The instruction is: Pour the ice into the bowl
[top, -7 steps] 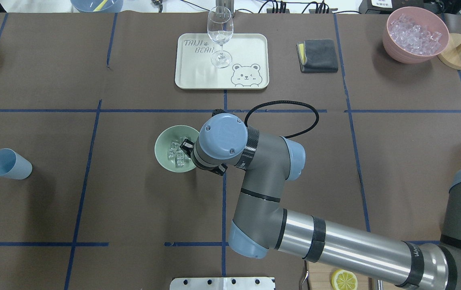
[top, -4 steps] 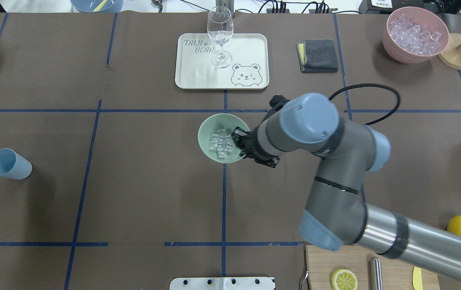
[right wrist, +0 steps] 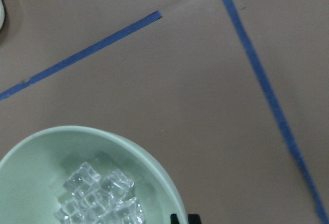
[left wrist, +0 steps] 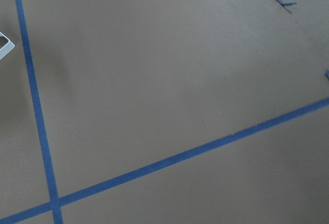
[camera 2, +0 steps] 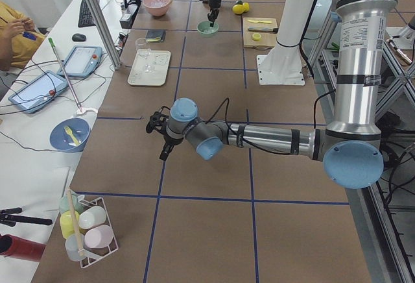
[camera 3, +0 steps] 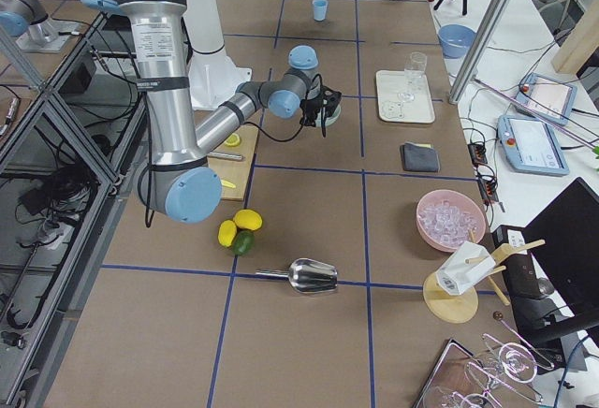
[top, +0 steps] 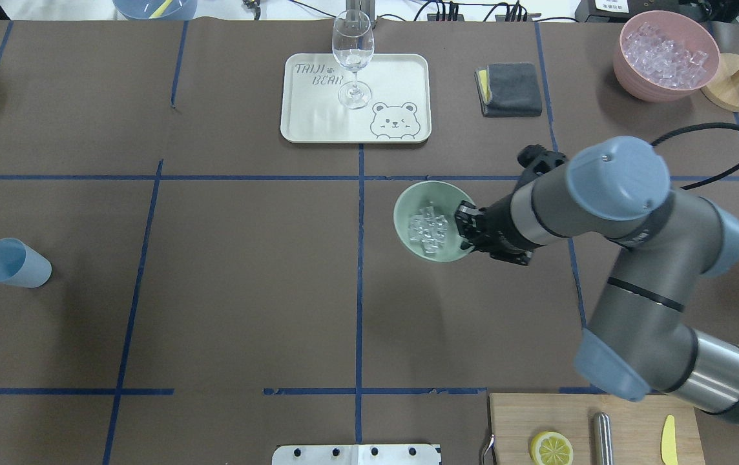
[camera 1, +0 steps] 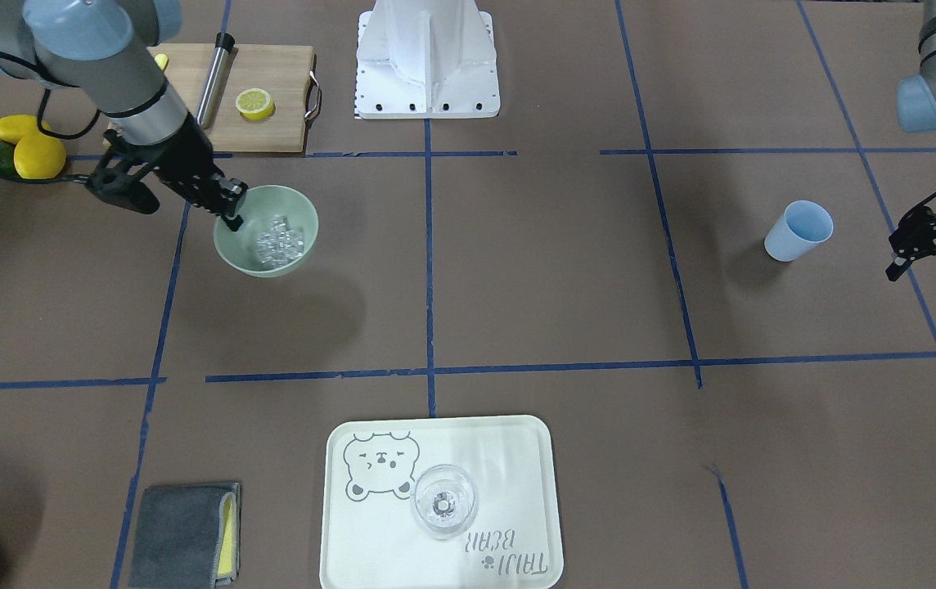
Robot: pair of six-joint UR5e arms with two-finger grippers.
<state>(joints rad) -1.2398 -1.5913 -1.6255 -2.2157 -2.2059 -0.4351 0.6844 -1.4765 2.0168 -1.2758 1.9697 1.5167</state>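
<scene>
Surface: the table (top: 214,271) is covered with a brown sheet marked into rectangles by blue tape (top: 132,310). Metal frame posts stand around it. A white side bench (camera 2: 32,124) with tablets and cables runs along the far edge.

Task items: the bowl (top: 405,205) is held clear of the sheet, right of the centre tape line, near the cutting board (top: 518,420). The ice (top: 427,229) lies heaped in the bottom of the bowl.

End effectors: the right gripper (top: 463,229) pinches the bowl's rim on the right side. The left gripper (camera 1: 926,281) hangs over bare table with its fingers spread and nothing between them.

Other items:
- The cup (top: 14,261) stands well apart on the robot's left.
- A tray (top: 292,129) carries a glass (top: 352,58).
- A folded cloth (top: 510,89) lies beside the tray.
- A pink bowl (top: 641,90) holds more cubes.
- A lemon half (top: 551,447) rests on the cutting board.

Limits of view:
- The wrist housing covers most of the right gripper from overhead.
- The right wrist view shows only a dark fingertip at its lower edge, and cuts off the bowl there.
- The front view cuts off the left gripper at its right edge.
</scene>
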